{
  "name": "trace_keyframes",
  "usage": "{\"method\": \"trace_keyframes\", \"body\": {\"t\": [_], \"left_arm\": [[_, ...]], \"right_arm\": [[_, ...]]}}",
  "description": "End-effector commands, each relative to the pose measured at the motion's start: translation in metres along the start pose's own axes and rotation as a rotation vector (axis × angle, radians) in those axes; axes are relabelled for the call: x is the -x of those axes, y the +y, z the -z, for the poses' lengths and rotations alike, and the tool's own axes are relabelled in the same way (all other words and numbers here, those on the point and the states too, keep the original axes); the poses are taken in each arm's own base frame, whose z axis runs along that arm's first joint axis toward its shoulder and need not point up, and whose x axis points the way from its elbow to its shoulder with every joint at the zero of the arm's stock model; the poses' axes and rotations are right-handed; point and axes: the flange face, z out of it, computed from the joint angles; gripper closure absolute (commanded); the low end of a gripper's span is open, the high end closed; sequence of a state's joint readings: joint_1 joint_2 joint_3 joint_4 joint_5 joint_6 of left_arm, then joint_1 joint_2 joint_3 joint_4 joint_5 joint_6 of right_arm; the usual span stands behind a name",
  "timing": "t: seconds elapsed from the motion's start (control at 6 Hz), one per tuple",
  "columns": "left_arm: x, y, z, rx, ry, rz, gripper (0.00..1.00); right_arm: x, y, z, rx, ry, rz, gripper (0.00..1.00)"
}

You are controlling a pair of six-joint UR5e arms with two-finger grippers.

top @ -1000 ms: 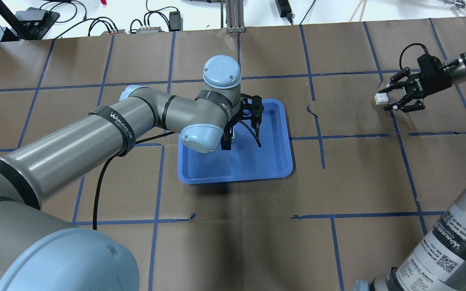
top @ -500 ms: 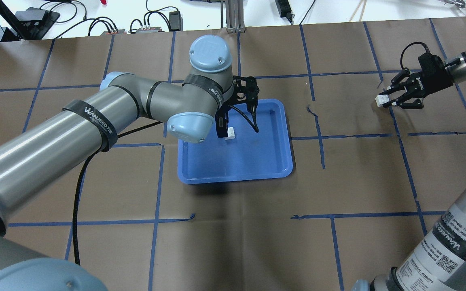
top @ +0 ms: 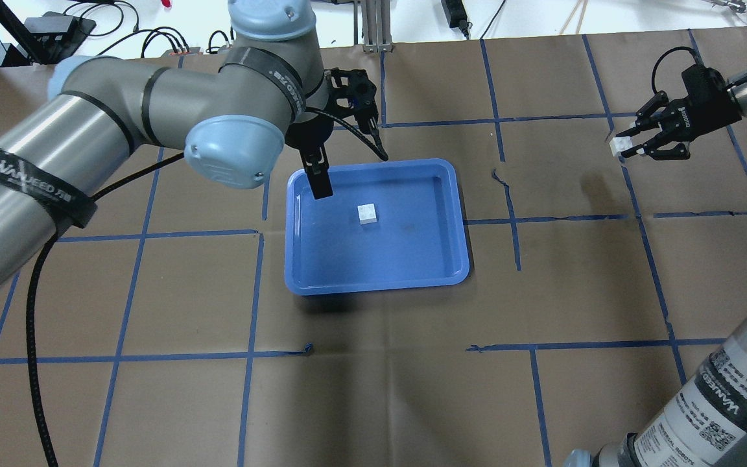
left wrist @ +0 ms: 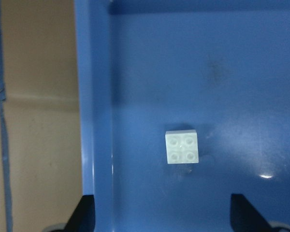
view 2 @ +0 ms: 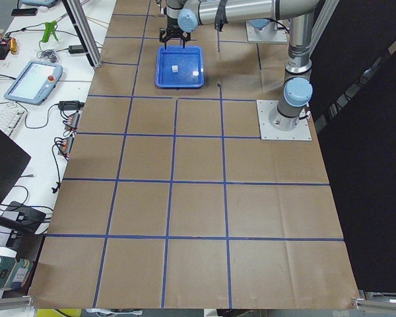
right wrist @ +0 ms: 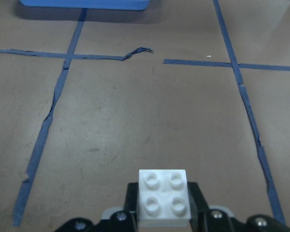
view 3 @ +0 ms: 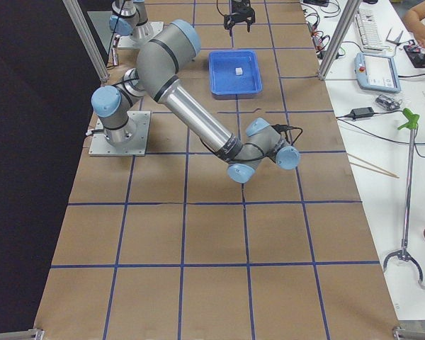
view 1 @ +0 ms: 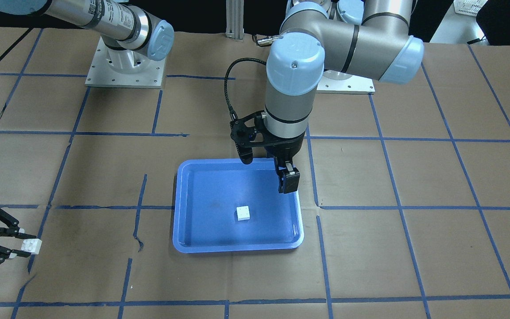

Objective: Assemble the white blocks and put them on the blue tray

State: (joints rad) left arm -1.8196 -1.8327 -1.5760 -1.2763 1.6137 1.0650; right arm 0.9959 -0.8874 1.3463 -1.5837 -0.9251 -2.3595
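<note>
One white block (top: pixel 366 213) lies studs up inside the blue tray (top: pixel 380 279), left of its middle; it also shows in the front view (view 1: pixel 242 213) and the left wrist view (left wrist: pixel 182 147). My left gripper (top: pixel 352 172) is open and empty, raised over the tray's far left corner, apart from that block. My right gripper (top: pixel 629 149) is shut on the second white block (top: pixel 619 145) and holds it off the table far to the right of the tray. The right wrist view shows this block (right wrist: pixel 163 197) studs up between the fingers.
Brown paper with a blue tape grid covers the table (top: pixel 412 363). Torn tape (top: pixel 506 188) lies between the tray and my right gripper. Cables and power boxes (top: pixel 231 39) sit beyond the far edge. The left arm's black cable (top: pixel 43 311) hangs over the left side.
My left gripper has risen and drawn back from over the block toward the tray's far left corner, leaving the block uncovered in the tray. My right gripper has moved slightly farther away with its block.
</note>
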Motion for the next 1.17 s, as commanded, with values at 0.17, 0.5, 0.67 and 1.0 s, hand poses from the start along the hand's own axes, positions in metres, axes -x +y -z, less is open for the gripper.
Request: {"method": "trace_keyframes", "body": {"t": [0.17,0.5,0.67,1.0], "left_arm": [[-0.002,0.078,0.064,0.023,0.011,0.382,0.02],[-0.02,0.094,0.094,0.025,0.005,0.773,0.02],[-0.036,0.107,0.11,0.049,0.024,0.972,0.02],[-0.029,0.128,0.123,0.031,0.024,1.213,0.02]], "right_arm": [[0.016,-0.094,0.025,-0.002,-0.025,0.022,0.67],[0.046,-0.14,-0.018,-0.031,-0.077,0.045,0.66],[0.049,-0.159,-0.045,-0.038,-0.087,0.082,0.66],[0.046,-0.185,-0.09,-0.06,-0.053,0.039,0.66]]}}
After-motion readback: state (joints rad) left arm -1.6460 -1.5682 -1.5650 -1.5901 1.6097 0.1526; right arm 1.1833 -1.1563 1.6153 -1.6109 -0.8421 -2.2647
